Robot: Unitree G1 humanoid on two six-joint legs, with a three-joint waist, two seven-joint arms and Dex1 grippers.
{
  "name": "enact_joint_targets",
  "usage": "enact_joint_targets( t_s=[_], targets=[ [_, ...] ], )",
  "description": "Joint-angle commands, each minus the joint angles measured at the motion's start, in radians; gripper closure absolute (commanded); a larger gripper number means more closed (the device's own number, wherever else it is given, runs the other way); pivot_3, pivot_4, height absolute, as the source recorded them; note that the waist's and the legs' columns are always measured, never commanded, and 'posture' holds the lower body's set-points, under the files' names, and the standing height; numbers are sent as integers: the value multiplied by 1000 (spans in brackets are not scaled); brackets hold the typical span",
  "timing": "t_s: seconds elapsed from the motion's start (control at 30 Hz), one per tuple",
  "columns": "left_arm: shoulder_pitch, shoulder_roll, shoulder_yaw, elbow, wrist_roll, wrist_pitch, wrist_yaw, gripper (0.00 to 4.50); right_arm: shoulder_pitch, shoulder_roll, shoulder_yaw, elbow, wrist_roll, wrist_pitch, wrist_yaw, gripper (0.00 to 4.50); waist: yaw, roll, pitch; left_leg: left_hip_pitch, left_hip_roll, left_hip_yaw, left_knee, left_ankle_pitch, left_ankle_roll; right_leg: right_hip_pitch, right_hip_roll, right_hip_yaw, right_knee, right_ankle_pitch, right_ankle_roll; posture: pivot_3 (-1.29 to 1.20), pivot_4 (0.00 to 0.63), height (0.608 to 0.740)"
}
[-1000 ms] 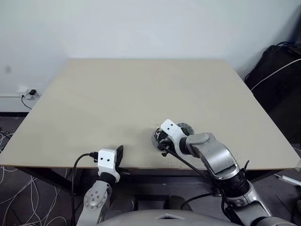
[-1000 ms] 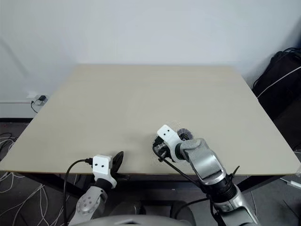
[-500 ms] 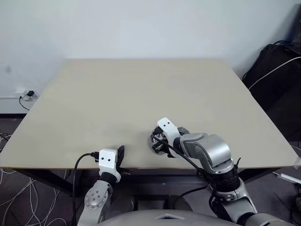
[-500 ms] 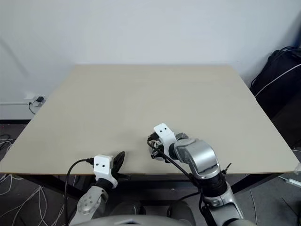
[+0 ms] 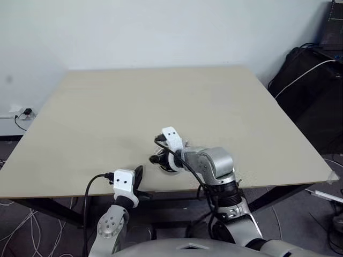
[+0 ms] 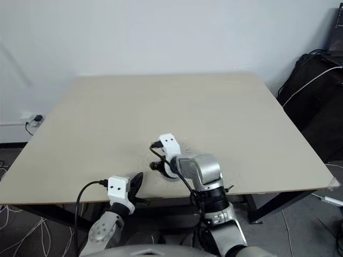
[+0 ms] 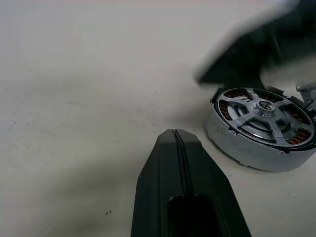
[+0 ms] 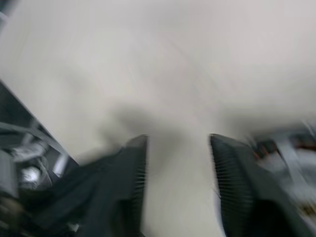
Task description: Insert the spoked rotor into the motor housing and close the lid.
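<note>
the rotor [image 7: 261,129], stiff, probably heavy metal, suits a rim grip; right end effector [image 8: 177,168] released, left end effector [image 7: 177,148] clenched empty.

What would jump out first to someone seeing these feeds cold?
The right gripper, fingers apart, hangs over the near middle of the table. Beside it on the tabletop sits a round grey motor assembly, copper windings showing between silver spokes. The left gripper rests shut at the table's near edge.
</note>
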Motion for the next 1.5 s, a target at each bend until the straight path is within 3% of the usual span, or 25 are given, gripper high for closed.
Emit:
enact_joint_targets(
  t_s=[0.03, 0.13, 0.27, 0.37, 0.4, 0.73, 0.9, 0.97, 1.23, 1.5],
  targets=[
    [-3, 4, 0, -45, 0, -3, 1, 4500, -61, 64, -109, -30, 64, -64, -22, 2151, 1, 0, 0, 0, -1, -1, 0, 0, 0, 0, -1, 0, 0, 0, 0, 0, 0, 740],
    [-1, 7, -2, -51, 0, 1, 0, 4500, -68, 50, -128, -75, 71, -196, -59, 2335, -1, 1, 1, 0, -2, 0, -1, 0, 0, 0, -1, 1, -1, 0, 0, 0, 0, 740],
    [3, 10, -5, -53, 1, -2, -2, 4500, -34, -43, -97, -117, -67, -500, -179, 3399, -4, 3, 1, 0, -1, 0, -4, 0, 0, -2, -1, 1, -1, 0, -1, 0, 0, 740],
    [3, 13, -6, -52, 0, -4, -2, 4500, 15, -89, -154, -132, -110, -577, -259, 4396, 0, 3, 0, 0, -2, 0, -5, 1, 0, -2, -1, 1, -1, -1, -1, 0, 0, 740],
    [4, 14, -7, -51, 0, -4, -3, 4500, 35, -111, -155, -139, -127, -597, -271, 4455, 1, 2, 0, 0, -2, 0, -5, 1, 1, -2, -1, 1, -1, -1, -1, 0, 0, 740],
    [-12, 41, 6, -50, 2, -4, -9, 4500, 409, -378, -90, -312, -310, -586, -291, 4455, 6, 4, 0, 0, 0, 2, -5, 2, 4, -1, -2, 3, -2, -2, -1, 0, 0, 740],
    [-27, 53, 16, -56, 7, -11, -10, 4500, 539, -617, 30, -429, -224, -506, -2, 4455, 8, 3, 1, 2, 2, 3, -3, 2, 4, 2, -3, 2, -2, -5, 4, 0, 0, 740],
    [-33, 60, 16, -60, 6, -5, -14, 4500, 568, -664, 14, -486, -134, -516, 104, 4455, 9, 1, 3, 3, 2, 3, -1, 2, 4, 4, -3, 2, -2, -5, 4, 0, 0, 740],
    [-49, 74, 12, -63, 3, 14, -28, 4500, 552, -634, -56, -520, 41, -588, 205, 4455, 21, -4, 7, 4, 4, 3, 3, -1, 0, 6, -3, 1, -2, -5, 6, 0, 0, 740],
    [-47, 73, 19, -73, 4, 31, -23, 4500, 482, -620, -9, -460, 83, -607, 226, 4455, 38, -6, 8, 2, 4, 3, 2, -1, 2, 5, -3, 1, -4, -3, 8, 0, 0, 740]
  ],
)
